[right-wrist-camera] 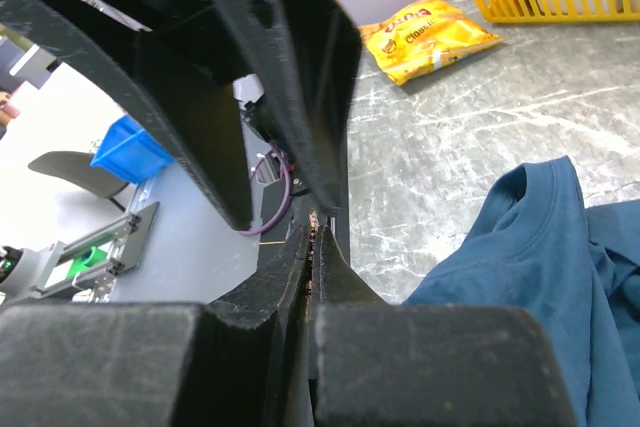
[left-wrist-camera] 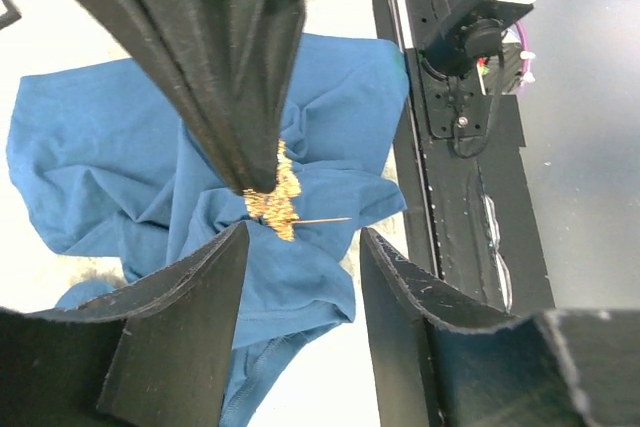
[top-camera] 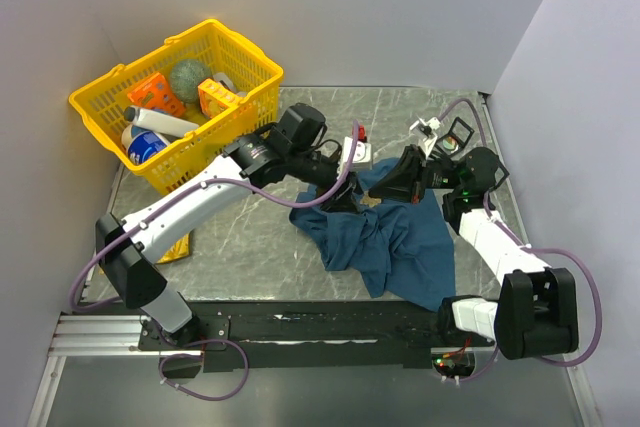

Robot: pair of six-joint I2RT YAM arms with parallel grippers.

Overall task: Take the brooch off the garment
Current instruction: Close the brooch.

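With the right gripper (left-wrist-camera: 257, 182) clenched on the gold glittery brooch (left-wrist-camera: 277, 202), high above the wrinkled dark blue cloth shirt (left-wrist-camera: 100, 167), the left gripper (left-wrist-camera: 303, 242), jaws parted, should close on the brooch to take it from the right.

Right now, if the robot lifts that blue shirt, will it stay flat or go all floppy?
Probably floppy: the shirt lies crumpled in soft folds, so it should droop and sag. The thin cloth likely weighs little for its size.
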